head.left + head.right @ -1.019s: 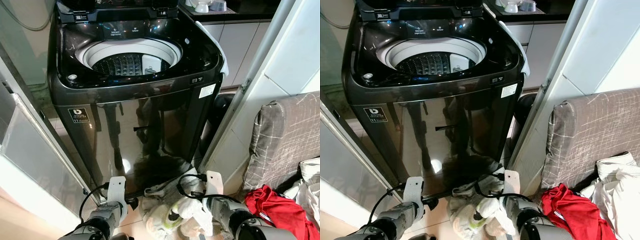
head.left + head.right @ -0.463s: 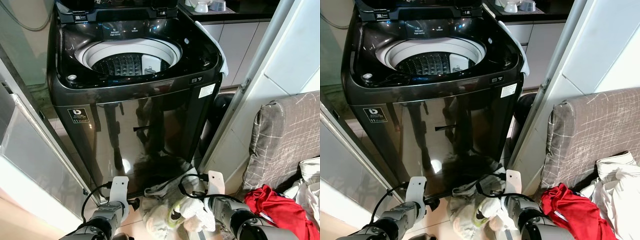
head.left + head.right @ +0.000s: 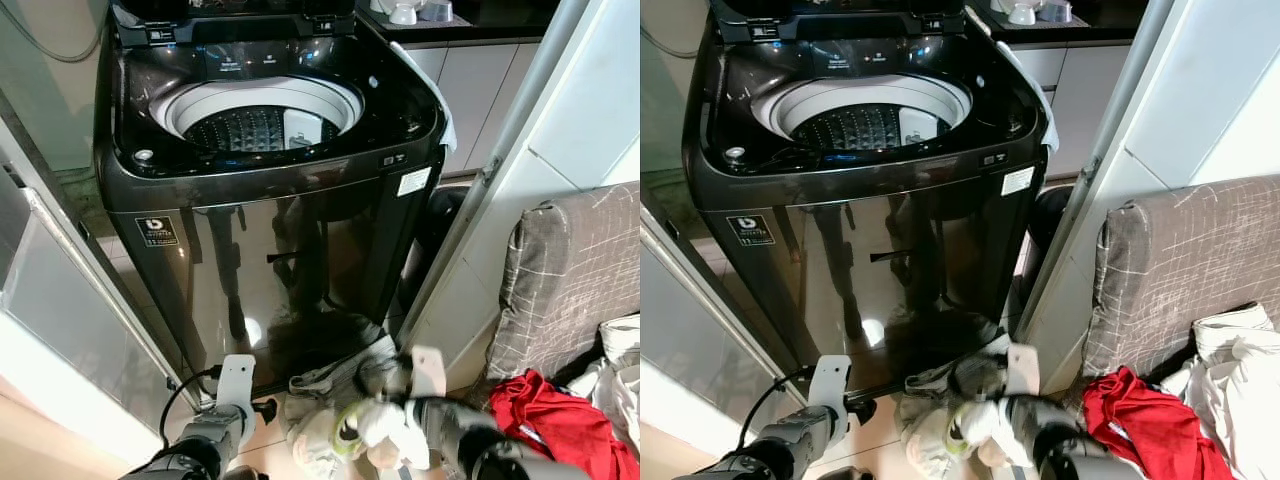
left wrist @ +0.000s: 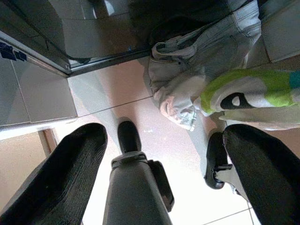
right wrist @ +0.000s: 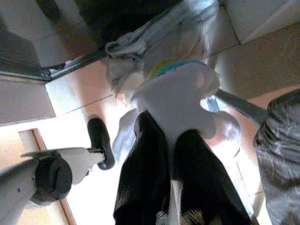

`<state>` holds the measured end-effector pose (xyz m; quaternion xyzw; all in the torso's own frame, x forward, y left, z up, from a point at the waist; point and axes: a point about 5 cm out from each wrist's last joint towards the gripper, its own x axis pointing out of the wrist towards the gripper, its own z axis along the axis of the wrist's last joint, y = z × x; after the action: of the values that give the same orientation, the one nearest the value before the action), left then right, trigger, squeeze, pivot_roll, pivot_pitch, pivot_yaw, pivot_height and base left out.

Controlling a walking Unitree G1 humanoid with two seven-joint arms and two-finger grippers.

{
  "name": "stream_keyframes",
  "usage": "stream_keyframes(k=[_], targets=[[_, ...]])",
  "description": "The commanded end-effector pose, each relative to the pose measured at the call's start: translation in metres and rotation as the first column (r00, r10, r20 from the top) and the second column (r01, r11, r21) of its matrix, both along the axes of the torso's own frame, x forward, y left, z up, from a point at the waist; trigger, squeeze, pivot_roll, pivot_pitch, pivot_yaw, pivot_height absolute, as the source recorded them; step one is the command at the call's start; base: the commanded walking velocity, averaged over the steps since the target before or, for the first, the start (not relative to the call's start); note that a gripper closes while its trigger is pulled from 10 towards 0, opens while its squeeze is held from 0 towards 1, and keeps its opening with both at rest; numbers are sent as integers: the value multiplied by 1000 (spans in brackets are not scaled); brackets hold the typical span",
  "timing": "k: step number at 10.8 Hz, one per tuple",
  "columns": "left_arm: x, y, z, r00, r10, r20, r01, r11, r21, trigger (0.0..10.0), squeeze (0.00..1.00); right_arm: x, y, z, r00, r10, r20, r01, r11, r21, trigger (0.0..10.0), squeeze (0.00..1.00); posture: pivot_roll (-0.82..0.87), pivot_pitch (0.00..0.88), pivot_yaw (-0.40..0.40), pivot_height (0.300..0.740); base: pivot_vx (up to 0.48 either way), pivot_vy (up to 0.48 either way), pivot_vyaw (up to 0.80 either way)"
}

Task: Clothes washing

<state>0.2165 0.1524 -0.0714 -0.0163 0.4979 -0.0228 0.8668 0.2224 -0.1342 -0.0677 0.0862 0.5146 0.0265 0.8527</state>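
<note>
Because the white garment (image 5: 176, 101) is pinched between the two black fingers of the right gripper (image 5: 171, 140), the step in hand is judged to be lifting it off the floor (image 4: 140, 122) and carrying it up to the open drum (image 3: 260, 125) of the washing machine (image 3: 270, 250); to do this well the grip should hold firm through the whole rise, the cloth should clear the machine's glossy front and top rim before any release, and trailing folds should not drag the rest of the pile along. The garment is white, soft and bunched into rounded lobes, with a green and teal patch at its upper edge; it hangs just above a heap of pale grey clothes (image 4: 187, 70) lying on the floor against the foot of the machine; a white-and-green part of the held garment has a black mark (image 4: 248, 93). The left gripper (image 4: 164, 154) hovers low over the tiles with its fingers spread wide and nothing between them. Farther right, a red cloth (image 3: 555, 415) and white laundry (image 3: 1240, 350) rest by a grey patterned cushion (image 3: 580, 280).
</note>
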Motion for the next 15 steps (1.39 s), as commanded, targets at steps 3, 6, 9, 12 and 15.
stream_keyframes(k=[3, 6, 9, 12, 15], targets=[[-3, -2, -2, 1000, -24, -9, 24, 1000, 11, 10000, 0, 7, -2, 4, 1000, 8, 28, -8, 1000, -10, 10000, 0, -96, 0, -10, 732, 0, 0, 0], [-5, -2, -3, 1000, -23, -14, 23, 1000, 17, 10000, 0, 7, -3, 4, 1000, 3, 24, -2, 1000, -12, 10000, 0, -100, 0, -12, 732, 0, 0, 0], [-3, -4, -2, 999, -33, -4, 33, 999, 24, 10000, 0, 4, -7, 3, 1000, 0, 18, 1, 1000, -20, 10000, 0, -106, 0, -21, 732, 0, 0, 0], [-4, -5, -2, 1000, -30, -8, 30, 999, 10, 10000, 0, 6, -5, 4, 1000, 4, 22, -4, 1000, -20, 10000, 0, -95, 0, -20, 732, 0, 0, 0], [-6, -5, -4, 999, -29, -12, 30, 999, 19, 10000, 0, 6, -5, 4, 999, 23, 22, -23, 999, -30, 10000, 0, -93, 0, -24, 732, 0, 0, 0]])
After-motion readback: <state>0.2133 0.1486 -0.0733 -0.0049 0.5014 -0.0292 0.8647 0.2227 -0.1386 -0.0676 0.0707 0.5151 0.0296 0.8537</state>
